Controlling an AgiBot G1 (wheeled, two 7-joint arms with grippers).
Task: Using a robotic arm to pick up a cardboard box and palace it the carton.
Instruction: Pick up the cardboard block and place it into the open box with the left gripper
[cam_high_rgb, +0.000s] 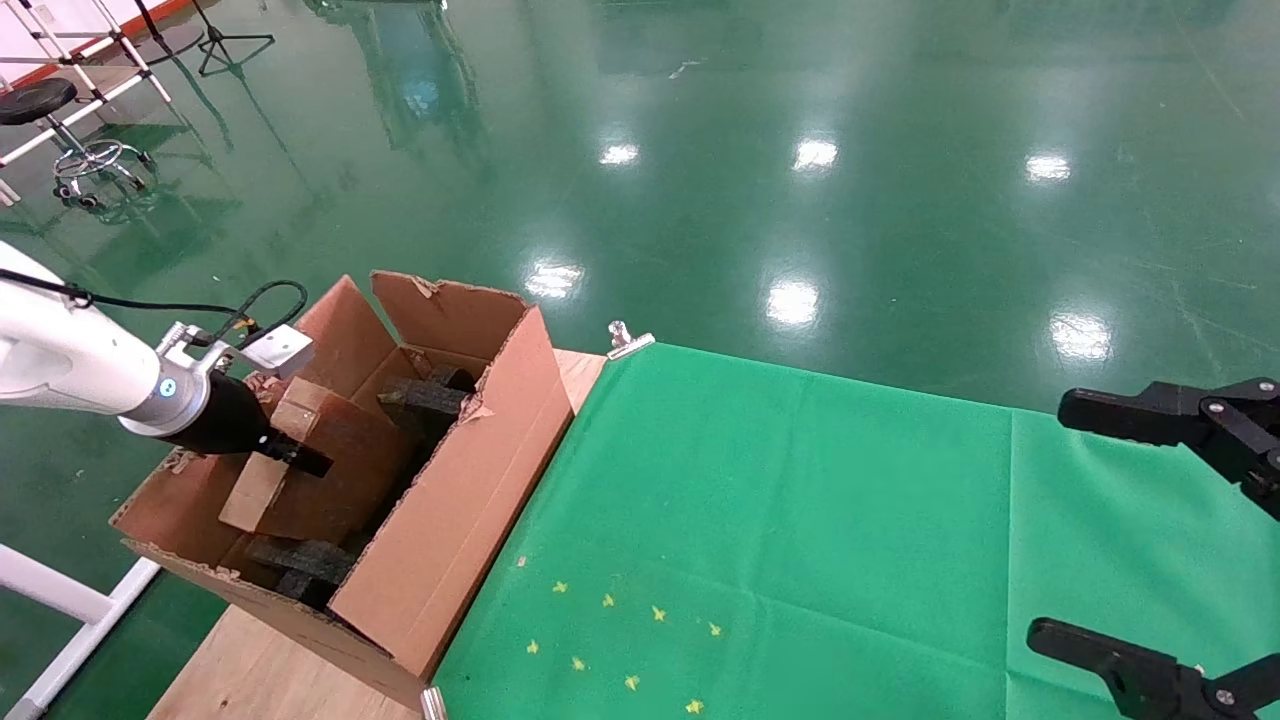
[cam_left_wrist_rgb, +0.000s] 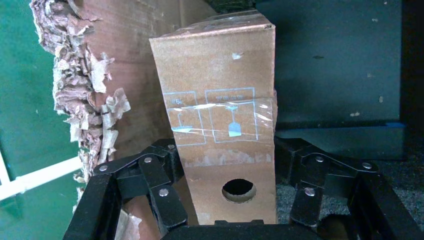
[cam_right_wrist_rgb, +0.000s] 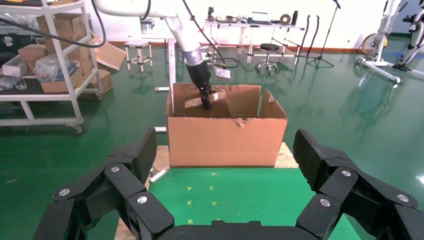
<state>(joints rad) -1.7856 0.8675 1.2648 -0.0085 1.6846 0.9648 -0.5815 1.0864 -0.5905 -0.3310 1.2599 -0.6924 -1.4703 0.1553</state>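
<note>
Left gripper fingers clamped on cardboard box inside carton; right gripper agape.

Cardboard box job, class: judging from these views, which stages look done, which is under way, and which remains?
Done: the cardboard box is picked up and already over the carton, tilted among the black foam blocks. In hand: the left pincer is shut on the box, its fingers flanking the face with the round hole. Left: lower, release and withdraw. The right pincer is open and parked over the green cloth.
</note>
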